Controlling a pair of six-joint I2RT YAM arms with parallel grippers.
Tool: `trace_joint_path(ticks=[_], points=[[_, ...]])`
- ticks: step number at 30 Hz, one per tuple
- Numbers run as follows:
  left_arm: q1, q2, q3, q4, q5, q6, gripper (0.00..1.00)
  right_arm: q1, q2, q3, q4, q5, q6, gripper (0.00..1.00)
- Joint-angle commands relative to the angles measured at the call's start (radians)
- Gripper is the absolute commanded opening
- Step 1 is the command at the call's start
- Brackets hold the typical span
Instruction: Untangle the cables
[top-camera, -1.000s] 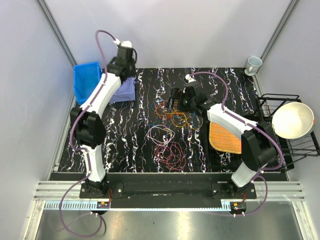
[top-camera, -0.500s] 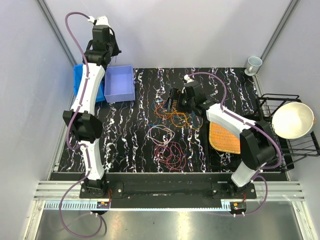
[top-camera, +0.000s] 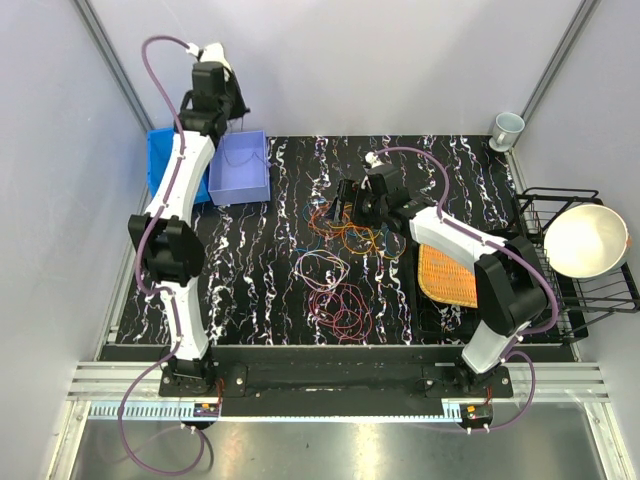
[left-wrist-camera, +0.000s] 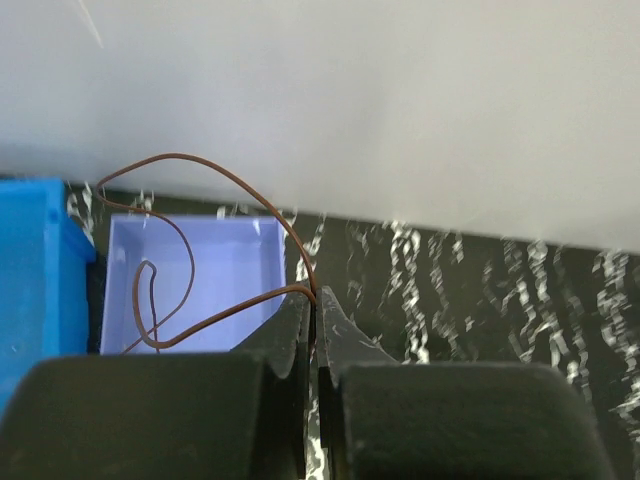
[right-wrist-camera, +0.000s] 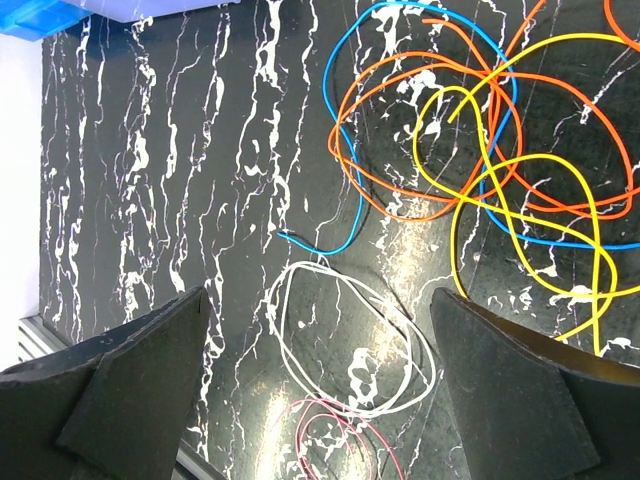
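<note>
Cables (top-camera: 345, 225) centre, bins (top-camera: 243, 172) back-left, rack (top-camera: 590, 292) right

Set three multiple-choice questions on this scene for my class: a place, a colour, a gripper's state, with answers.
1. Where is the white bowl? A on the orange mat; B in the wire rack; C in the blue bin.
2. The left gripper holds a cable that is: A brown; B yellow; C blue.
3. The right gripper is: A shut on a yellow cable; B shut on a white cable; C open, empty.
Answers: B, it rests in the rack at the right; A, a brown cable is pinched between shut fingers; C, its fingers stand apart above the tangle.
</note>
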Motion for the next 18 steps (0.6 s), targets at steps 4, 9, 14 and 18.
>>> trace_joint_path(ticks=[4, 9, 14, 18], points=[[0.016, 0.034, -0.118, 0.091, 0.004, -0.022, 0.00, -0.003, 0.009, 0.033, 0.031, -0.023, 0.001, 0.97], [0.017, 0.080, -0.115, 0.085, 0.018, -0.023, 0.00, -0.003, 0.016, 0.036, 0.033, -0.023, -0.002, 0.97], [0.020, 0.102, -0.121, 0.084, 0.025, -0.023, 0.02, -0.005, 0.027, 0.041, 0.033, -0.029, 0.000, 0.97], [0.022, 0.111, -0.125, 0.082, 0.011, -0.022, 0.07, -0.003, 0.032, 0.042, 0.034, -0.033, 0.000, 0.97]])
